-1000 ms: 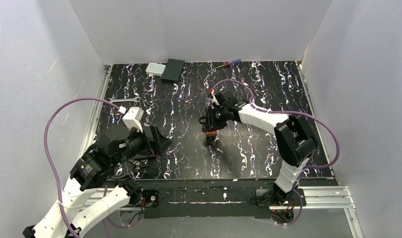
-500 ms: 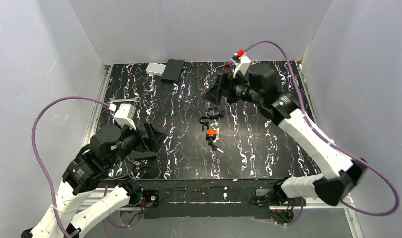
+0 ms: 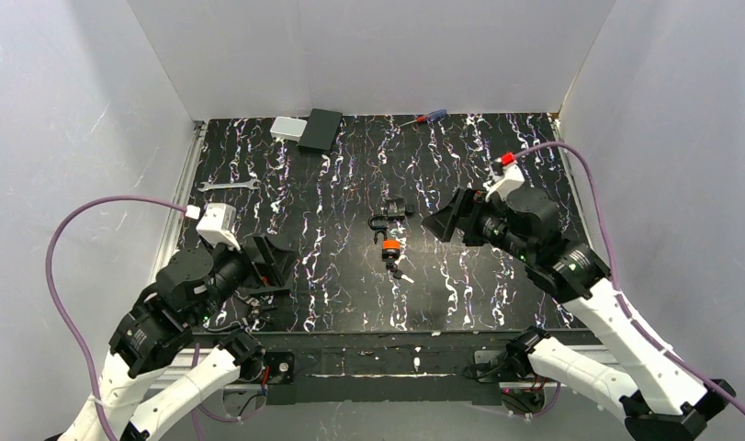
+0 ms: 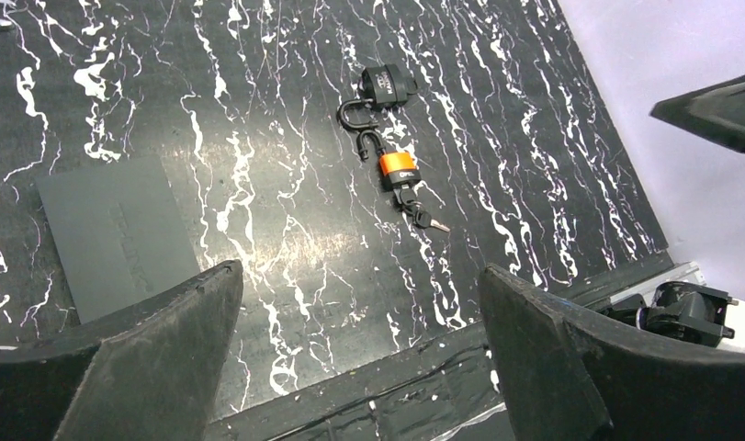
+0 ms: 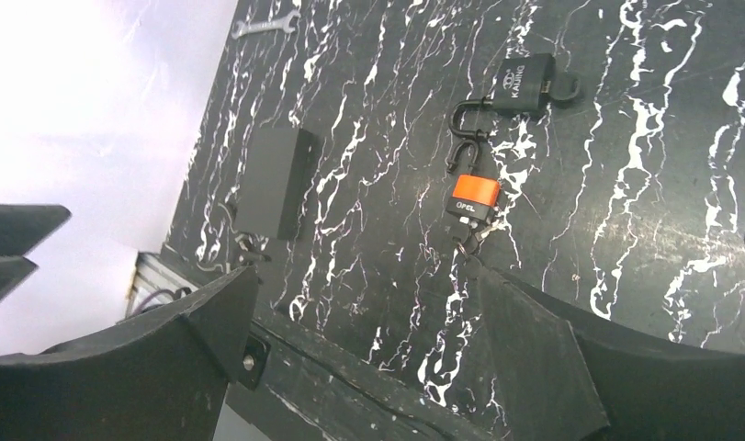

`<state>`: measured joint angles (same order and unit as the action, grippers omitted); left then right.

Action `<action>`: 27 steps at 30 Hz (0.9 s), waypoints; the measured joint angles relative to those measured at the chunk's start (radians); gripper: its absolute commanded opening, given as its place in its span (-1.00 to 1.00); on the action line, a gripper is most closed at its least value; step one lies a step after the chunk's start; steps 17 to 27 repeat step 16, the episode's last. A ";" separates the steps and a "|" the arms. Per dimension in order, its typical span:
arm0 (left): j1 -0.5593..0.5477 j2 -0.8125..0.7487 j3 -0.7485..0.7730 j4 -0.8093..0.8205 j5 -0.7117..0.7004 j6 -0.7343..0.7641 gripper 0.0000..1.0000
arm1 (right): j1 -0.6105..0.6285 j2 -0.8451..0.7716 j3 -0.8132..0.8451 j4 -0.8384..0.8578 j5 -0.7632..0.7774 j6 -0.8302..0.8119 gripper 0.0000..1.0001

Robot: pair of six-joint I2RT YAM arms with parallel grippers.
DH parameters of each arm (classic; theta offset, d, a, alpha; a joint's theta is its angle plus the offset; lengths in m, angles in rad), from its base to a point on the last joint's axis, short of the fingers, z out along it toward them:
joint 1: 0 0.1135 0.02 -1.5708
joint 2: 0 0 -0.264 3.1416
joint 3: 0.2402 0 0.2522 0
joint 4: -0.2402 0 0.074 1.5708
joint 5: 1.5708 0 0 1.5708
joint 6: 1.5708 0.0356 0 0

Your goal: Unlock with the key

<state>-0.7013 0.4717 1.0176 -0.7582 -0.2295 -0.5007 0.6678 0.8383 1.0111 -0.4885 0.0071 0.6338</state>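
The key [image 4: 423, 219], tiny with a dark head, sits at the bottom end of an orange-bodied padlock [image 3: 391, 246] in the middle of the black marbled table [image 3: 497, 303]; whether its blade is inside the lock I cannot tell. That lock's shackle [image 4: 369, 143] looks swung open and hooks toward a black padlock [image 3: 394, 209] just behind it. My right gripper [image 3: 439, 223] hangs open to the right of the locks, touching nothing. Near the front left edge my left gripper [image 3: 282, 268] is open and empty. The right wrist view shows the orange padlock [image 5: 474, 195] with the key [image 5: 468, 241] partly behind a finger.
A dark grey box [image 3: 321, 130] and a pale grey box [image 3: 285, 128] lie at the back left, a screwdriver [image 3: 423, 118] at the back, a silver wrench [image 3: 229, 186] at the left. A flat grey block [image 4: 116, 234] lies near my left gripper. White walls enclose three sides.
My right gripper has opened, let go at the locks and pulled back to their right. The locks and key lie bare on the table. My left arm has drawn back a little.
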 measured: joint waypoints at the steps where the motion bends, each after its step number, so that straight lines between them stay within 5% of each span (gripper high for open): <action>1: 0.000 -0.002 -0.009 0.000 0.000 -0.003 0.97 | 0.000 -0.023 -0.004 -0.014 0.020 0.019 0.97; 27: 0.000 0.075 -0.021 0.002 0.001 -0.020 0.97 | 0.000 -0.080 -0.013 -0.056 0.104 0.067 0.97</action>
